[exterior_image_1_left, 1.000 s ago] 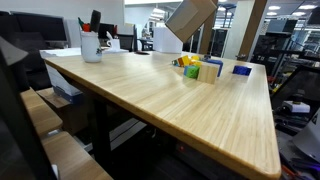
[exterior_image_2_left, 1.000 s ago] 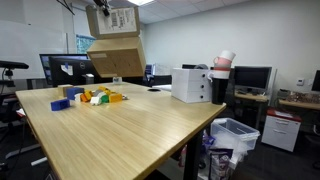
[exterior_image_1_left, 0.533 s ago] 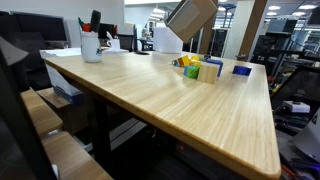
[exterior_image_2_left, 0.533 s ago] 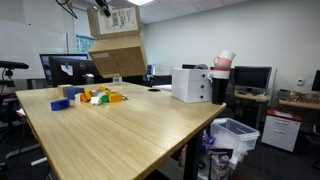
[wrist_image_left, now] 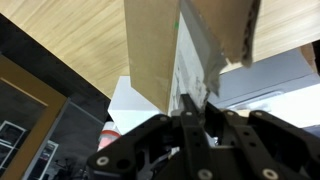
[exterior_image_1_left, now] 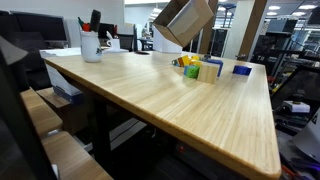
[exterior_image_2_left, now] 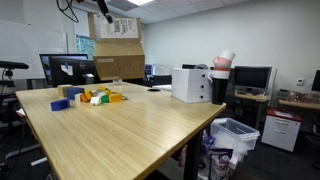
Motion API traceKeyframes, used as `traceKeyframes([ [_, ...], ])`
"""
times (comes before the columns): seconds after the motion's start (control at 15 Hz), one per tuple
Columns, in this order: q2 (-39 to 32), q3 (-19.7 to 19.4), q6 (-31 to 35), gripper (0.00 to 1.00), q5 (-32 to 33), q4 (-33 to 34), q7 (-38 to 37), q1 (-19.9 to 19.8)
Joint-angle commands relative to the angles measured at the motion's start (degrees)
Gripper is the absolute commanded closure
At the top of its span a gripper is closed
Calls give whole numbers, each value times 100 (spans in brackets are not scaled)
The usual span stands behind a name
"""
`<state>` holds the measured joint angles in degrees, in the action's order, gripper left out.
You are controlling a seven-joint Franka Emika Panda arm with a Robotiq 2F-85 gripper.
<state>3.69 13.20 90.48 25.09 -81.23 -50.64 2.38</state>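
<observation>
A brown cardboard box [exterior_image_1_left: 188, 18] [exterior_image_2_left: 118, 55] hangs in the air over the far end of the wooden table [exterior_image_1_left: 180, 105] [exterior_image_2_left: 130, 130]. My gripper [wrist_image_left: 195, 105] is shut on the box's upper flap; in an exterior view the gripper [exterior_image_2_left: 103, 10] comes down from the top edge. In the wrist view the box [wrist_image_left: 160, 50] fills the middle, with a white labelled panel beside the fingers. Below the box on the table lies a cluster of coloured blocks [exterior_image_1_left: 198, 68] [exterior_image_2_left: 90, 96], with a blue block [exterior_image_1_left: 242, 70] [exterior_image_2_left: 60, 103] off to one side.
A white mug with pens [exterior_image_1_left: 91, 45] stands at one table corner. A white set of small drawers sits at the table's edge, stacked cups [exterior_image_2_left: 222, 63] beside it. A bin [exterior_image_2_left: 236, 135] stands on the floor. Monitors [exterior_image_2_left: 65, 68] and desks surround the table.
The hanging box has swung from a tilt toward level and shifted a little sideways. The grip on its flap is unchanged; the blocks have not moved.
</observation>
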Motion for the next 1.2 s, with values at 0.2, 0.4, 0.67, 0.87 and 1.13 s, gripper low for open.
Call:
traceKeyframes([
  [0.2, -126, -193, 141, 98, 155, 40, 1561, -44],
  [0.4, -252, -322, 57, 98, 625, 72, 1774, 126],
  [0.67, -320, -227, 164, 98, 1474, -143, 2078, 106],
  [0.87, -360, -177, 250, 98, 1988, -362, 2417, 141],
  [1.13, -330, -319, 600, 98, 2003, -650, 3165, 369],
])
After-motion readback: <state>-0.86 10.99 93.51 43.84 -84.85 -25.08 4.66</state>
